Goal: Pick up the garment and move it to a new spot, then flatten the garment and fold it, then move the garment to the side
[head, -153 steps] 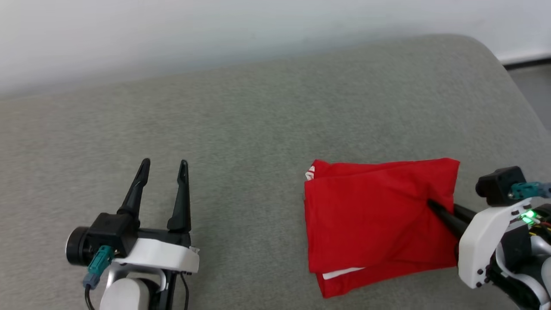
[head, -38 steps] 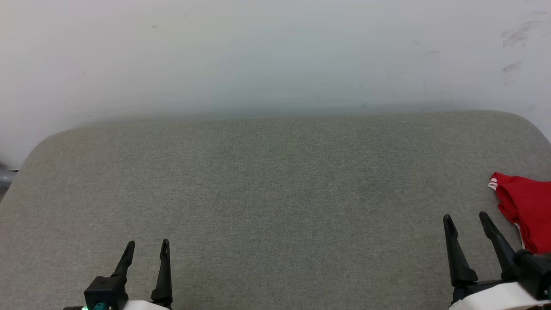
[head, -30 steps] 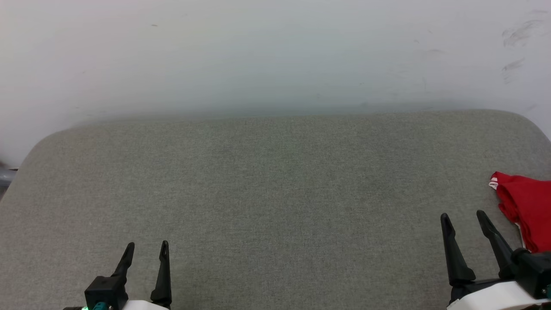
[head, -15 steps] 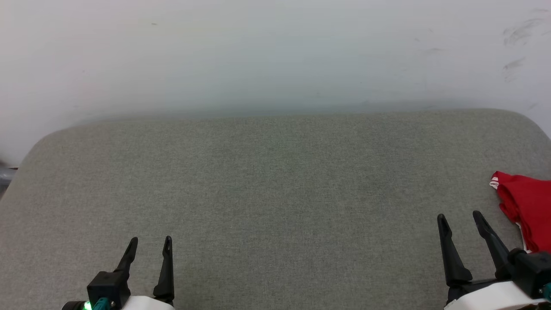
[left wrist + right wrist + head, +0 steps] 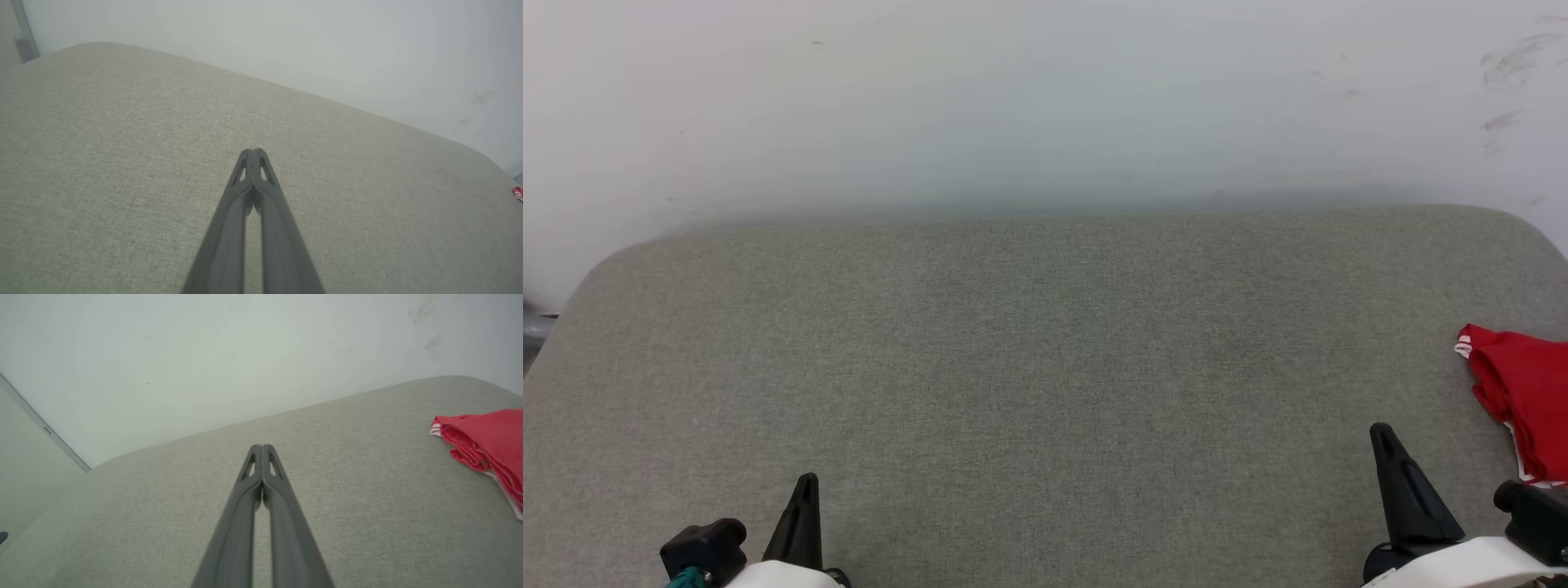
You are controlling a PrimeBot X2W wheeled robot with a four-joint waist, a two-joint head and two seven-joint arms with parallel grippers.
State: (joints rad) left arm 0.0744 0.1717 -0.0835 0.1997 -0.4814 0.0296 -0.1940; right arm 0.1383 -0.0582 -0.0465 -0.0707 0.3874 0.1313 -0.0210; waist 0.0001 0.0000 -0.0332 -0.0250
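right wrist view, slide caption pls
Right gripper shut and empty over grey cushion; folded red garment lies apart to one side.

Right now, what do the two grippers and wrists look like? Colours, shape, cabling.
Both the left gripper and right gripper have long, dark, tapering fingers with small triangular cut-outs near the tips. Each sits on a white wrist shell with a black block beside it; a teal connector shows at the left wrist.

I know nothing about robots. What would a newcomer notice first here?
The bright red shirt, folded near the right end of the wide grey cushion, jumps out first. Then the robot's dark left fingers and right fingers, low at each side, both pressed shut and holding nothing.
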